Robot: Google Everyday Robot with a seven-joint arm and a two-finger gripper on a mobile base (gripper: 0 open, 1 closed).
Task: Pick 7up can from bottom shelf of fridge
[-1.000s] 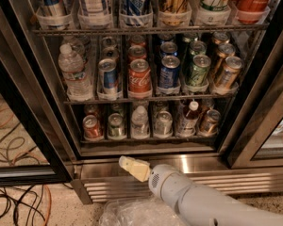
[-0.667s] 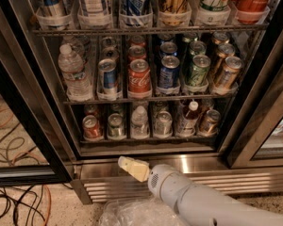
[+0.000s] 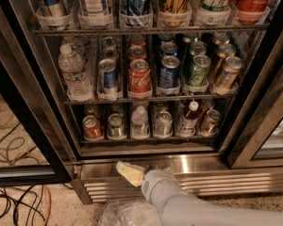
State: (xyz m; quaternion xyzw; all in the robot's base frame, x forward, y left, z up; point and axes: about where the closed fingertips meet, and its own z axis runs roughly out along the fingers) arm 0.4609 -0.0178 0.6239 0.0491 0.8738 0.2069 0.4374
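**Op:** Status, L to R. What is sitting on the bottom shelf (image 3: pixel 100 141) of the fridge (image 3: pixel 212 165)?

**Tech:** Six lanes w/ clear dividers btwn them.
- Lane 1 is holding a red can (image 3: pixel 92 126).
- Lane 2 is holding a darker green can (image 3: pixel 115 125).
- Lane 3 is holding a small water bottle (image 3: pixel 140 121).
- Lane 4 is holding the 7up can (image 3: pixel 163 123), standing upright at the lane front w/ its silver top showing.
- Lane 5 is holding a white-capped bottle (image 3: pixel 189 118).
- Lane 6 is holding a brownish can (image 3: pixel 209 121).

**Op:** Where is the gripper sitting?

**Tech:** The gripper (image 3: pixel 129 173) is hovering in front of the ribbed stainless base, below the shelf, approx. under lanes 2–3. That is putting it left of and lower than the 7up can, apart from it. The white arm (image 3: pixel 179 206) is reaching in from the bottom-right.

**Op:** Opening? Payload?

**Tech:** Opening: cannot tell from this angle. It is gripping none of the shelf items.

**Op:** Surroundings?

**Tech:** Cables (image 3: pixel 14 145) are trailing over the floor at far left. Clear crumpled plastic (image 3: pixel 125 214) is lying just beside the arm. One rack up, a Coca-Cola can (image 3: pixel 139 76) is standing above lane 3.
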